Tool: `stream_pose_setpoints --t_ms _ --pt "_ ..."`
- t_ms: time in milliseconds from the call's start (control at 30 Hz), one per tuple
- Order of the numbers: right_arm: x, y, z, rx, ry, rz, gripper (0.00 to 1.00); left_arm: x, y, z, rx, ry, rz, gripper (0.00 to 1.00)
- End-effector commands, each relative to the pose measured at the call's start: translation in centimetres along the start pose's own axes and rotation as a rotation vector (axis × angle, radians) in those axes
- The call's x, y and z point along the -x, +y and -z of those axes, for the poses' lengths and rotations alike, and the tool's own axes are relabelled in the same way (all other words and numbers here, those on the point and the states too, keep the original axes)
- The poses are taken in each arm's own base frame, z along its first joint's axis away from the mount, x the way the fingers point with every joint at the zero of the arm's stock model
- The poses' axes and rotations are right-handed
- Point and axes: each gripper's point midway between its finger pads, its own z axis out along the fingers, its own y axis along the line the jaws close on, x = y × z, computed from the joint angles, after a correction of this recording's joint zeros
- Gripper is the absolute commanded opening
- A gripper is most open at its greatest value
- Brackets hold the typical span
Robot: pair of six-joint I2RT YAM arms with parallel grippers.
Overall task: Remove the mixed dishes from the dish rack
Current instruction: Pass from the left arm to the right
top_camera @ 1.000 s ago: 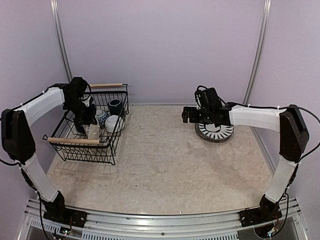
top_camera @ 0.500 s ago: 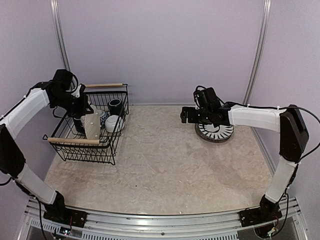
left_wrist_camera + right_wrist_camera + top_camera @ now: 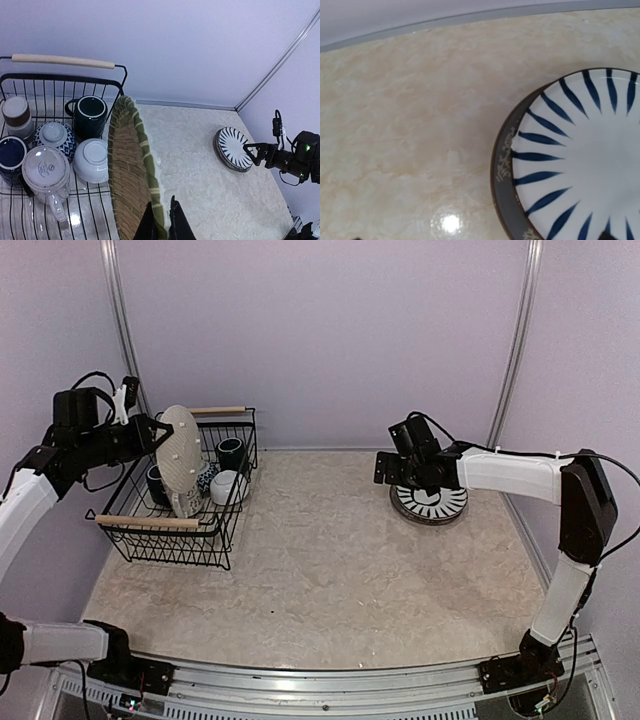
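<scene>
Risen since a second ago, the woven plate point(image 3: 132, 170) stands on edge over the dish rack point(image 3: 165, 523), clenched by the left end effector point(image 3: 161, 220). The mugs point(image 3: 89, 116) beneath it are still to unload. The striped plate point(image 3: 435, 503) lies on the surface point(image 3: 330, 580) under the right end effector point(image 3: 392, 468), which is open.

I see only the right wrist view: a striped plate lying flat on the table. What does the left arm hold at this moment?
Observer: The left arm's jaws are shut on the woven-look plate, held on edge over the dish rack.
Operator: Which dishes lie in the rack?
Observer: Six: a brown-white cup, a dark mug, a blue-patterned cup, a white bowl, a dark blue mug and a white mug.
Operator: Is my striped plate near that rack?
Observer: No. It lies on the right; the rack stands at the far left, with tabletop between them.
</scene>
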Motion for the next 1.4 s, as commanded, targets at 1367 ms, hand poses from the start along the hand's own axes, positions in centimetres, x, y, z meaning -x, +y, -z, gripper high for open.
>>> stream_pose_setpoints --t_ms 1367 --pt "7.5 8.9 8.2 0.724 0.074 -0.194 0.99 -10.8 -18.5 -18.8 -0.151 -0.331 -1.575 0.0"
